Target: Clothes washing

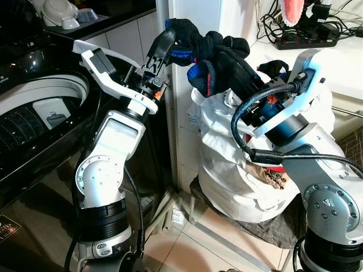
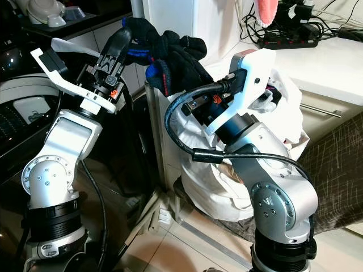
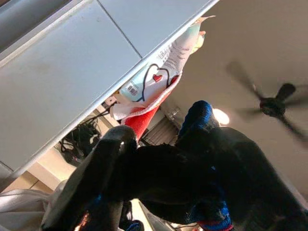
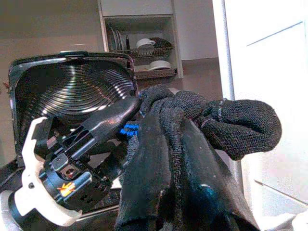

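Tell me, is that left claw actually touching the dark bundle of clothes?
Touching. In the right wrist view, the left gripper has its black fingers pressed into the dark garment, with no gap between them.

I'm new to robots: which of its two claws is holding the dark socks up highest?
The right gripper: it pinches the dark socks, above the white bag. The left gripper is open around their end, by the washer side.

Both silver arms are raised, left claw [image 1: 168,41] open and right claw [image 1: 238,79] clamped closed.
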{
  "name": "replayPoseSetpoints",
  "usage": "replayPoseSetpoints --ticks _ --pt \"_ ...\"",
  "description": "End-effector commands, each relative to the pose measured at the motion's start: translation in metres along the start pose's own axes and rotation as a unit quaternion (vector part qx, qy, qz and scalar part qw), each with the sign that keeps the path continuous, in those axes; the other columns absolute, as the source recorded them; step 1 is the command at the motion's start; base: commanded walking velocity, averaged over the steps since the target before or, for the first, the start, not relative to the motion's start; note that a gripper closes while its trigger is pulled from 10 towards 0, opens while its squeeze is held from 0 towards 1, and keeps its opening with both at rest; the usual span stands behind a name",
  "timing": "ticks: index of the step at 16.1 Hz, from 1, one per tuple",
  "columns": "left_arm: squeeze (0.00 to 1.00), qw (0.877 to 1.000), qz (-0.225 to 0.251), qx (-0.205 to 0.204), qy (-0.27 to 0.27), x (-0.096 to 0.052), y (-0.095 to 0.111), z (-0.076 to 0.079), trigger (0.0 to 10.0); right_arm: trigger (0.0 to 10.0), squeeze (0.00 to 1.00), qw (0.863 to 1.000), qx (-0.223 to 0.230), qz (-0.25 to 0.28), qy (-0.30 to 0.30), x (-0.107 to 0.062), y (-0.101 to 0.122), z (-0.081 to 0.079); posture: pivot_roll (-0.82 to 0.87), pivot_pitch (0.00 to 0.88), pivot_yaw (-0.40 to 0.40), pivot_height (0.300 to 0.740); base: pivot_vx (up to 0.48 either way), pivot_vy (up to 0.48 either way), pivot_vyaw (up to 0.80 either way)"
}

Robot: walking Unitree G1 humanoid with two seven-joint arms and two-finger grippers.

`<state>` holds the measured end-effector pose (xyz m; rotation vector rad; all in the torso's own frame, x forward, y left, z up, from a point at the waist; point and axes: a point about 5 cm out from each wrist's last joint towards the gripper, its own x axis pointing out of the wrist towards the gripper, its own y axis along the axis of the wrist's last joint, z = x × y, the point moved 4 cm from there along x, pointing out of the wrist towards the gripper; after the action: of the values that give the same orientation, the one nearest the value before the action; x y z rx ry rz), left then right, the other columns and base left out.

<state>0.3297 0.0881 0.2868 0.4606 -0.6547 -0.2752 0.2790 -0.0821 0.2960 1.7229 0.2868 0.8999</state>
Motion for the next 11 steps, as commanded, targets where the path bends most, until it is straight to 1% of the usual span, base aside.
replayPoseSetpoints --ticks 1,11 --pt "0.00 1.000 -0.004 0.001 -0.007 0.0020 -0.0004 0.0031 0.0 0.0 0.00 1.000 -0.001 0.006 0.005 0.0016 0.0033 -0.0020 -0.09 0.000 0.076 0.740 0.000 0.000 0.00" --pt "0.00 1.000 -0.008 0.010 0.008 0.0019 -0.0012 -0.0031 0.0 0.0 0.00 1.000 -0.003 0.007 0.002 0.0025 0.0046 -0.0009 -0.09 0.000 0.076 0.740 0.000 0.000 0.00"
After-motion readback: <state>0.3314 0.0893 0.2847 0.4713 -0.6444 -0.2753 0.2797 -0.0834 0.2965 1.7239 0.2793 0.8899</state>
